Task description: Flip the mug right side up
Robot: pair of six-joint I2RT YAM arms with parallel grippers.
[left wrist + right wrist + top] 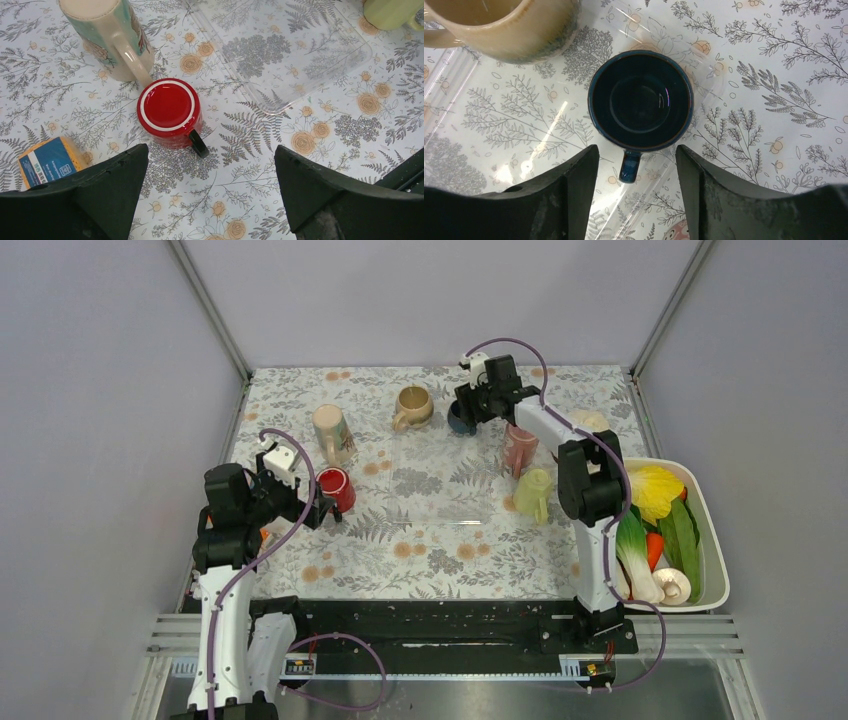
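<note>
**Blue mug [640,100] upright near the far edge of the table [430,562]; right pincer [636,150] parted beside its handle, gripping nothing.**
Left pincer [211,149] gapes wide, empty, above an upside-down red mug [169,112] near the left edge.

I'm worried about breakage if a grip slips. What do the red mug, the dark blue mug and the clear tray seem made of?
The red mug: probably glazed ceramic, glossy, with a white foot ring. The dark blue mug: likely glazed ceramic too, sharp glints inside. The clear tray: apparently thin transparent plastic; the tablecloth print shows through, glare along its rim.
</note>
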